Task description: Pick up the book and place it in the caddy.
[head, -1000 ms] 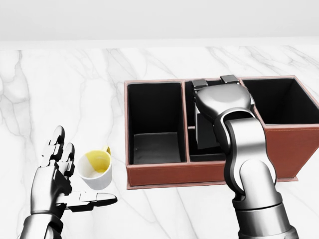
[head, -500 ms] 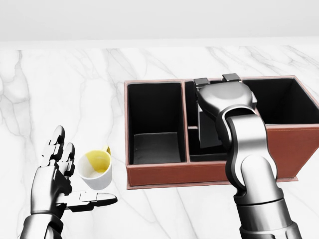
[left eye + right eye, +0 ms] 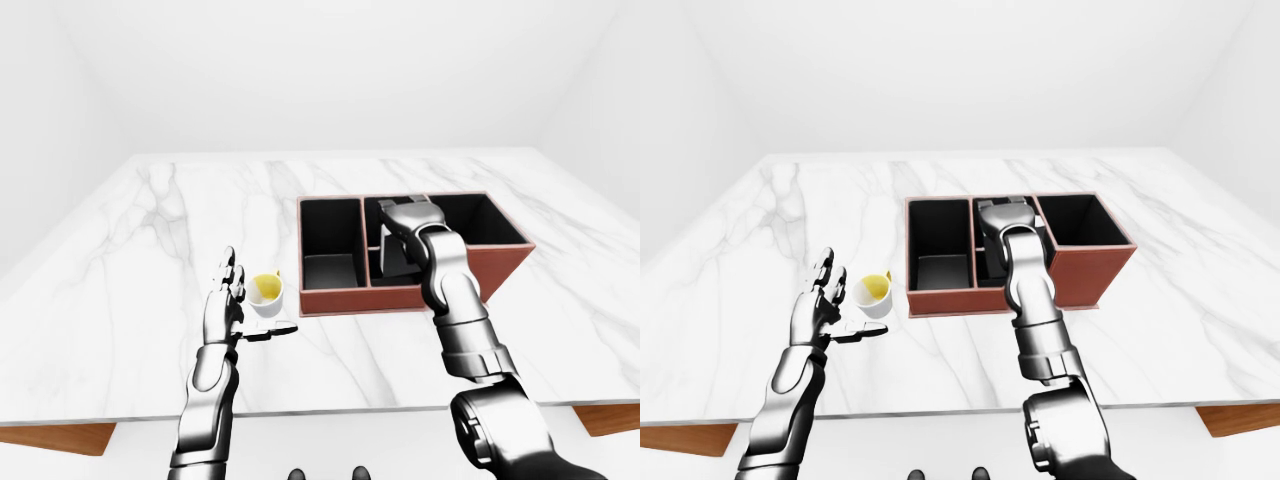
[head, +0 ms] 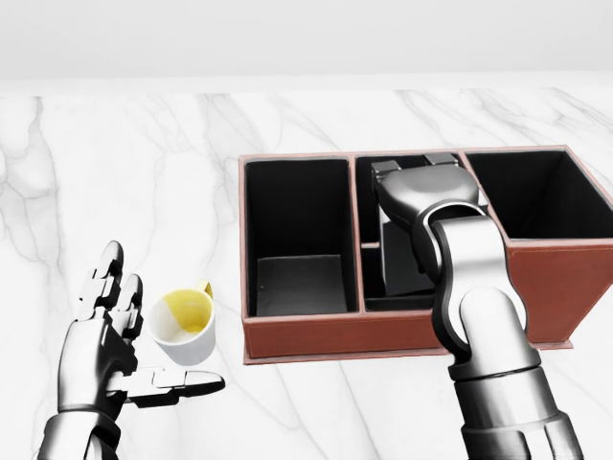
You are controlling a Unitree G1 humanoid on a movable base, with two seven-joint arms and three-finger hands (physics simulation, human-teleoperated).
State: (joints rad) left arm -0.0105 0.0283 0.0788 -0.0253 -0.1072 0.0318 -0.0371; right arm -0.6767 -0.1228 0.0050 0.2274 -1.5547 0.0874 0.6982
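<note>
Right hand [image 4: 421,192] reaches down into the middle section of the caddy [image 4: 297,335], its back turned to the head camera; the fingers are hidden under the palm, so whether they pinch or stand apart cannot be told. Against the picture half a second ago, the fingertip blocks at the hand's far edge have sunk closer to the caddy's rim and the forearm leans a little more to the left of the head view. The book [image 4: 407,259], a dark upright slab, stands in that same middle section directly below the hand, largely covered by the wrist and forearm.

Left hand [image 4: 110,321] has not shifted: it hovers well to the left of the right hand, fingers spread and upright, thumb stretched out sideways, closed on nothing. A mug [image 4: 182,326], white outside and yellow inside, sits on the bench just beside that palm, between it and the caddy.

The caddy is a rectangular reddish-brown box with black lining and four compartments, the middle section being split crosswise into a back and a front one; those either side of the right hand show only dark floor. The bench [image 4: 144,163] is white marble with grey veins.
</note>
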